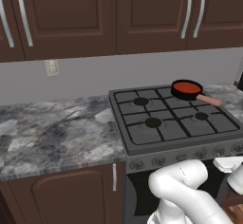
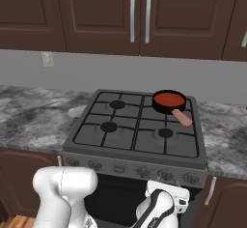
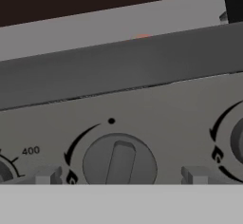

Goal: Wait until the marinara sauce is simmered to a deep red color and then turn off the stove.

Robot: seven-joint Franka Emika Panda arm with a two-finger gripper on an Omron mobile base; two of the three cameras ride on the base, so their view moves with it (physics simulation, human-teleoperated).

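I had the gripper (image 3: 121,175) right in front of the stove's control panel, its two small grey finger tips (image 3: 46,175) spread wide on either side of a round dark grey knob with a raised bar handle (image 3: 119,163), with nothing between them and, as far as I could judge, not yet touching it. The bar stood close to upright, leaning slightly, under a small black dot on the panel. The risk I saw was picking the wrong control: another knob (image 3: 236,141) sat close by at the edge of the hand view, and from there I couldn't tell which burner each one fed (the row looks identical from the base cameras). A grip closed off-centre could also slip off the bar without turning it. Timing was the other hazard, since turning early would cut the simmer short. The flat round orange-red marinara sauce (image 1: 186,88), in its small black pan with a salmon-pink handle (image 1: 209,99), sat on the back right burner of the dark grey gas stove with black grid grates (image 1: 175,116), well apart from the gripper. The only writing I could read was "400" beside a dial at the panel's left, plus flame symbols by the knobs.
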